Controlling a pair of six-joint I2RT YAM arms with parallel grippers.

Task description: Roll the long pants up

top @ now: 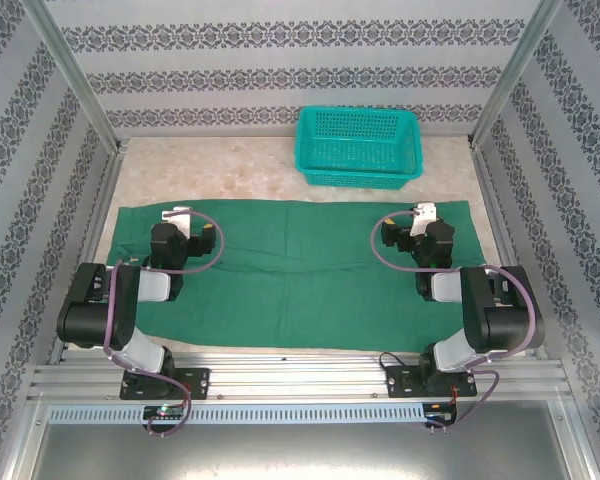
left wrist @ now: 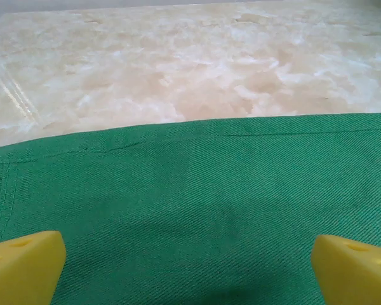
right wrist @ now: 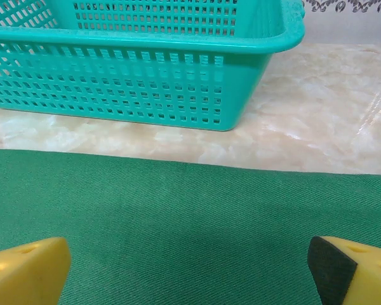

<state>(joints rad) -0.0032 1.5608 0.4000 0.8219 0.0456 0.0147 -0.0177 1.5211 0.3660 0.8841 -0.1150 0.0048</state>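
1. Count: 1 long pants [top: 300, 275], 1 teal mesh basket [top: 360, 148], 2 arms, 2 claws, 2 yellow fingers per claw.
2. Long pants: dark green, spread flat on the marble-pattern worktop [top: 230, 170], long axis running left to right. They lie between the arm bases and the basket. Fold lines show, but no roll is visible anywhere along them.
3. Basket: stands at the far side of the worktop, right of centre. The right wrist view shows a strip of bare worktop between the basket and the far edge of the pants, so the 2 are near but apart.
4. Left arm: elbow folded back over its base, forearm reaching forward. Left claw [top: 180, 217] sits over the far left part of the pants, pointed toward their far edge.
5. Left claw state: released. Its fingers [left wrist: 22, 267] stand wide apart at the bottom corners of the left wrist view, with flat fabric below and between them. A stitched hem [left wrist: 6, 190] shows at the left margin. Contact with the fabric: none.
6. Right arm: same folded pose, mirrored. Right claw [top: 420, 217] sits over the far right part of the pants, facing the basket.
7. Right claw state: released. Its fingers [right wrist: 25, 270] are wide apart over smooth fabric, nothing gripped. Contact with the fabric: none.
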